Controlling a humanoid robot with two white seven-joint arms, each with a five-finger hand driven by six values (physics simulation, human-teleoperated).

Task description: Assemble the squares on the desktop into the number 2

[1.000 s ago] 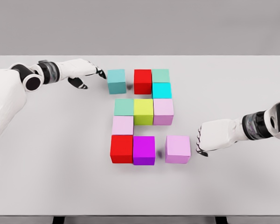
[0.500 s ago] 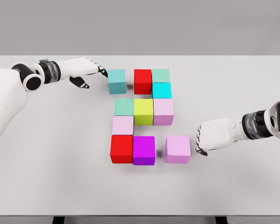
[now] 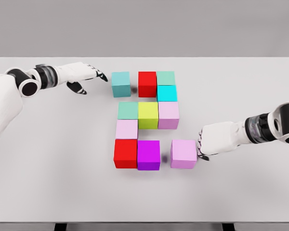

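Right hand (image 3: 216,141) loosely curled, empty, fingertips against pink cube (image 3: 183,153), left hand (image 3: 79,74) open beside teal cube (image 3: 121,83)

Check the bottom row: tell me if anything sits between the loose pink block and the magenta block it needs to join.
Nothing visible does. Only bare table lies between the pink block and the magenta block. The right hand is at the pink block's right side, opposite the gap, so a leftward push looks unobstructed.

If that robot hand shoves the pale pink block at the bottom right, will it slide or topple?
Probably slide: the pale pink block is a squat cube lying flat on the smooth table, so tipping or rolling seems unlikely. It looks rigid. The right robot hand meets one side low down, which favours a straight push.
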